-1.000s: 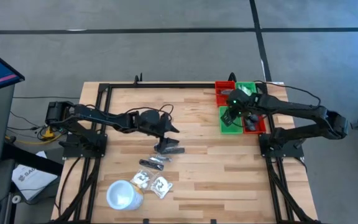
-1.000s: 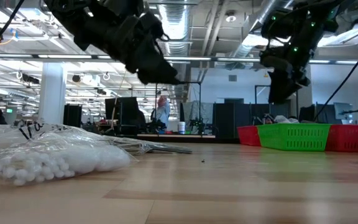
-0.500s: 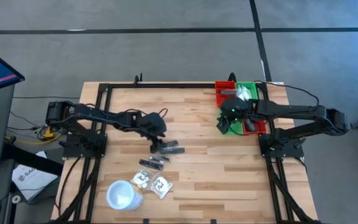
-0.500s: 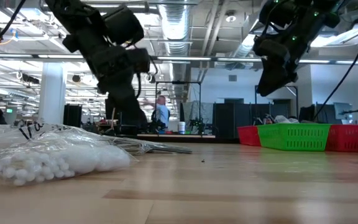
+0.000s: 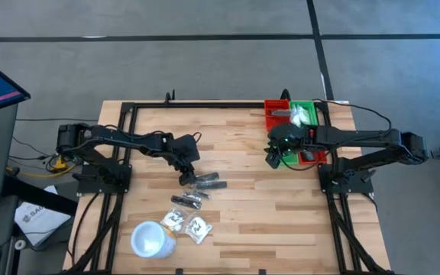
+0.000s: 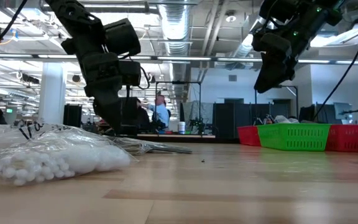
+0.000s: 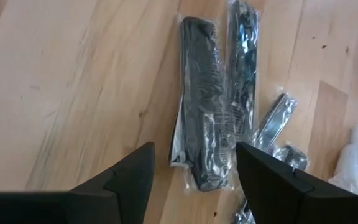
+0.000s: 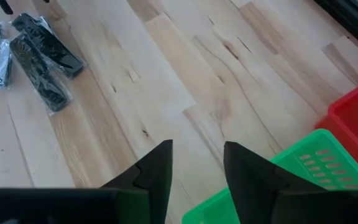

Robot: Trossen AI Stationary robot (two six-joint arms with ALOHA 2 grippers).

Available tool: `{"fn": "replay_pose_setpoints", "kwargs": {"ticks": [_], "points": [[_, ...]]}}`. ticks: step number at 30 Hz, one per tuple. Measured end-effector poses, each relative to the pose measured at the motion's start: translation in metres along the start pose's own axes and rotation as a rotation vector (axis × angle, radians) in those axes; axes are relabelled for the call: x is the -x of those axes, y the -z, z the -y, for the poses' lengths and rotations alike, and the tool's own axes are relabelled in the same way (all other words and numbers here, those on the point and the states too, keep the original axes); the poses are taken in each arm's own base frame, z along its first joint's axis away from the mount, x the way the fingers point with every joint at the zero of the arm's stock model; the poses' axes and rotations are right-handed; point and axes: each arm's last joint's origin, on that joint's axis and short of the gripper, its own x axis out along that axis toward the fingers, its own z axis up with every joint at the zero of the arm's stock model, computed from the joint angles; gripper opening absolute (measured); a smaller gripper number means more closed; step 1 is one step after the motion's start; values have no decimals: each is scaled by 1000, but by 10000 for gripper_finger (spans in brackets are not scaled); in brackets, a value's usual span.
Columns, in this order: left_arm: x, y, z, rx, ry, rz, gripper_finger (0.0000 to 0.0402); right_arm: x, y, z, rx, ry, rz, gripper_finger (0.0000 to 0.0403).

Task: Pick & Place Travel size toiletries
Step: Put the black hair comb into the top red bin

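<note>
Two dark oblong toiletries in clear wrappers lie side by side, flat on the wooden table. My left gripper is open and tilted down over them, a finger on either side of the nearer packet's end without touching it. Another dark item and two clear sachets with white contents lie closer to the near edge. My right gripper is open with nothing between its fingers, hovering above the bare table beside the green bin.
Red and green bins stand at the table's far right, one with white items inside. A white round cup sits near the front edge. In the low view a bag of white balls lies close to the camera.
My left gripper has tipped from nearly level to pointing down and has sunk toward the dark packets. My right gripper has moved off the bins toward the table's left and near side. No toiletry has moved.
</note>
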Motion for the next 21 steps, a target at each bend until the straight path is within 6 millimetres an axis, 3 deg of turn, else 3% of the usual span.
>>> {"fn": "replay_pose_setpoints", "kwargs": {"ticks": [12,21], "points": [[-2,2,1,1,39,-22,188,0,0,0,0,0,0,132],[-14,28,-8,68,20,-90,188,0,0,0,-1,-1,4,128]]}}
